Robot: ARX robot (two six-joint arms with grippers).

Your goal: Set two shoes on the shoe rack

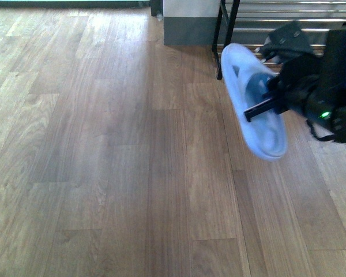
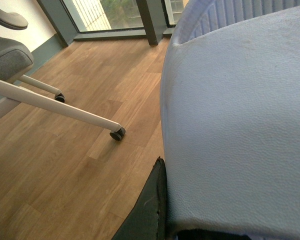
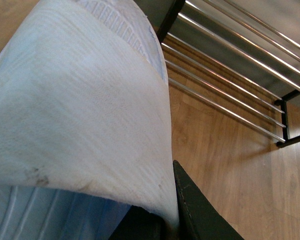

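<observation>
A pale blue slide (image 1: 255, 109) hangs tilted on its side above the wood floor at the right, with my right gripper (image 1: 264, 105) shut on its strap. Just behind it stands the shoe rack (image 1: 277, 24), black-framed with chrome bars. In the right wrist view the slide (image 3: 80, 110) fills the left side, my right gripper (image 3: 165, 222) is clamped on its strap, and the rack's bars (image 3: 225, 75) lie close beyond. In the left wrist view another pale blue slide (image 2: 240, 125) fills the right side, with my left gripper (image 2: 162, 222) shut on its strap. The left arm is outside the front view.
A grey-and-white block (image 1: 190, 23) stands against the back wall left of the rack. An office chair's white legs and a caster (image 2: 117, 134) stand on the floor near my left arm, with a window frame (image 2: 150, 20) behind. Bare wood floor (image 1: 104, 161) spreads to the left.
</observation>
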